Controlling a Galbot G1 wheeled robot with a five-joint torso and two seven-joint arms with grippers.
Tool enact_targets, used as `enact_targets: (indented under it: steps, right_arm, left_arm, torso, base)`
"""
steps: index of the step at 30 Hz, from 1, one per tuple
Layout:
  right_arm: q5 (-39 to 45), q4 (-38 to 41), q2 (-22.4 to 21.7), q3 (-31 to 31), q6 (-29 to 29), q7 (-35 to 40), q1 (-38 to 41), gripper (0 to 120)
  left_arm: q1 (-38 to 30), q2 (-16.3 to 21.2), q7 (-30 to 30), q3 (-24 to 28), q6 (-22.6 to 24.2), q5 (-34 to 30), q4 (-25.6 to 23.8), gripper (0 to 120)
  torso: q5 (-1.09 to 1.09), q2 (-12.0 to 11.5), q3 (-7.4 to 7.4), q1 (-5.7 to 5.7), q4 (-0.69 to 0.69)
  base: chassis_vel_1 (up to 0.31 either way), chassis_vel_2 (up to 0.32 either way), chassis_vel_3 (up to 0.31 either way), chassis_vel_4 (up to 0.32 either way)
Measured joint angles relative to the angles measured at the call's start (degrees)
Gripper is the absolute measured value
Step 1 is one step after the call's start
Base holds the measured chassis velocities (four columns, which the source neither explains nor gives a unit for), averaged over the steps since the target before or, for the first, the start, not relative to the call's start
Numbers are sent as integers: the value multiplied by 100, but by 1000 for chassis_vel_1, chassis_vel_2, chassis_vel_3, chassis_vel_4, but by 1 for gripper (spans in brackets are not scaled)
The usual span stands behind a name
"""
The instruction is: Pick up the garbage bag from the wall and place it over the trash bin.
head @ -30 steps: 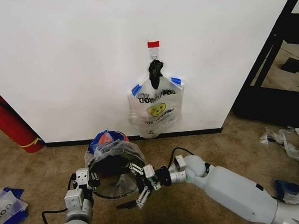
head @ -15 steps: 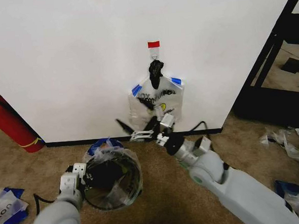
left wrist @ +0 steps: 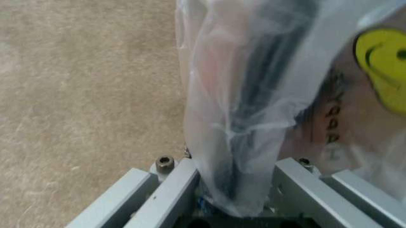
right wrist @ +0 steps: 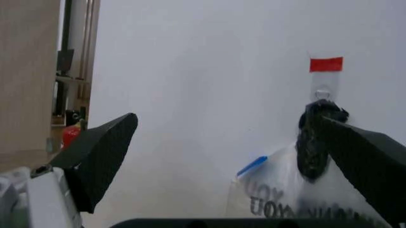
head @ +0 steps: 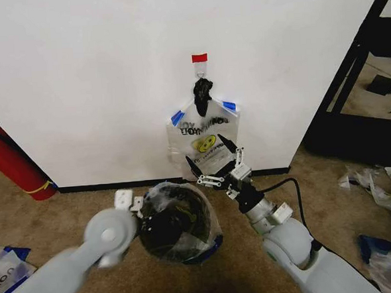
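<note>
Two hands at work, right hand [head: 217, 160] spread open before hanging garbage bag [head: 204, 140] on wall [head: 99, 86], left hand [head: 134, 205] clamping lined trash bin [head: 177, 222] rim.

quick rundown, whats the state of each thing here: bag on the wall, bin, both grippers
garbage bag: hanging from the hook on the wall, not yet taken.
trash bin: held by the left gripper, already lined with a plastic bag.
right gripper: open, raised in front of the hanging bag's lower part.
left gripper: at the bin's rim, shut on the liner plastic there.
fire extinguisher: leaning at the wall, untouched.
</note>
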Motion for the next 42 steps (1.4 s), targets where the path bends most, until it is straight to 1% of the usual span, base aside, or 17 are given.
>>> enact_targets:
  steps: [1, 5, 8, 13, 15, 16, 18, 22, 23, 26, 29, 31, 34, 37, 38, 39, 42]
  right_arm:
    - [0, 0, 0, 0, 0, 0, 0, 100]
    - [-173, 82, 4, 162, 96, -1, -335, 100]
    - [-242, 158, -12, 258, 135, 5, -586, 100]
    - [-319, 162, 2, 315, 175, 17, -717, 100]
    - [-324, 164, 23, 319, 176, 17, -735, 100]
    - [-327, 169, 42, 319, 176, 18, -747, 100]
    - [-328, 171, 51, 319, 176, 18, -754, 100]
    - [-364, 172, 99, 290, 175, 18, -801, 100]
    - [-364, 172, 99, 290, 175, 18, -801, 100]
    - [-398, 156, 125, 269, 174, 15, -825, 100]
    - [-427, 156, 147, 260, 176, 5, -853, 100]
    - [-436, 156, 154, 260, 183, 4, -863, 100]
    - [-456, 108, 190, 262, 236, 4, -901, 100]
    - [-458, -52, 230, 256, 272, 148, -930, 100]
    - [-439, -114, 238, 254, 272, 231, -942, 100]
    - [-439, -114, 238, 254, 272, 231, -942, 100]
    - [-321, -180, 226, 285, 199, 353, -1020, 100]
  left_arm:
    - [0, 0, 0, 0, 0, 0, 0, 0]
    - [-432, -275, -62, 623, -10, 19, 433, 0]
    - [-653, -477, -140, 905, -15, -38, 655, 0]
    - [-785, -688, -262, 987, -23, -309, 803, 0]
    - [-825, -725, -284, 986, -24, -361, 833, 7]
    - [-850, -738, -288, 983, -26, -383, 854, 14]
    - [-861, -740, -288, 981, -26, -392, 865, 15]
    - [-884, -743, -290, 955, -28, -391, 947, 31]
    - [-884, -743, -290, 955, -28, -391, 947, 31]
    - [-834, -702, -285, 918, -30, -276, 907, 46]
    - [-700, -544, -279, 798, -32, -139, 595, 58]
    - [-655, -496, -279, 750, -32, -117, 485, 60]
    - [-483, -326, -277, 465, -32, 25, 74, 74]
    - [-229, -176, -130, -163, -32, 280, -482, 87]
    - [-29, -140, 168, -529, -75, 634, -674, 91]
    - [-29, -140, 168, -529, -75, 634, -674, 91]
    - [664, -115, 1400, -1339, -434, 2065, -896, 99]
  torso:
    - [0, 0, 0, 0, 0]
    - [1, 0, 0, 0, 1]
    - [-1, 0, 0, 0, -1]
    - [-2, 0, 0, 0, 0]
    - [-1, 0, -1, 0, 0]
    - [-1, 0, -1, 0, 1]
    - [-1, 0, -1, 0, 1]
    - [-1, 0, -1, 0, 1]
    - [-1, 0, -1, 0, 1]
    - [-1, 0, 0, 0, 0]
    - [-2, 0, -1, 0, 0]
    - [-2, 0, -1, 0, 0]
    - [-3, 0, -1, 0, 0]
    - [-1, 0, -1, 0, -1]
    - [1, 0, -1, 0, -1]
    - [1, 0, -1, 0, -1]
    - [-2, 0, -1, 0, 0]
  base:
    - [0, 0, 0, 0]
    - [0, 0, 0, 0]
    - [0, 0, 0, 0]
    - [0, 0, 0, 0]
    - [0, 0, 0, 0]
    - [0, 0, 0, 0]
    - [0, 0, 0, 0]
    - [0, 0, 0, 0]
    - [0, 0, 0, 0]
    - [0, 0, 0, 0]
    - [0, 0, 0, 0]
    - [0, 0, 0, 0]
    - [0, 0, 0, 0]
    - [0, 0, 0, 0]
    - [0, 0, 0, 0]
    - [0, 0, 0, 0]
    - [0, 0, 0, 0]
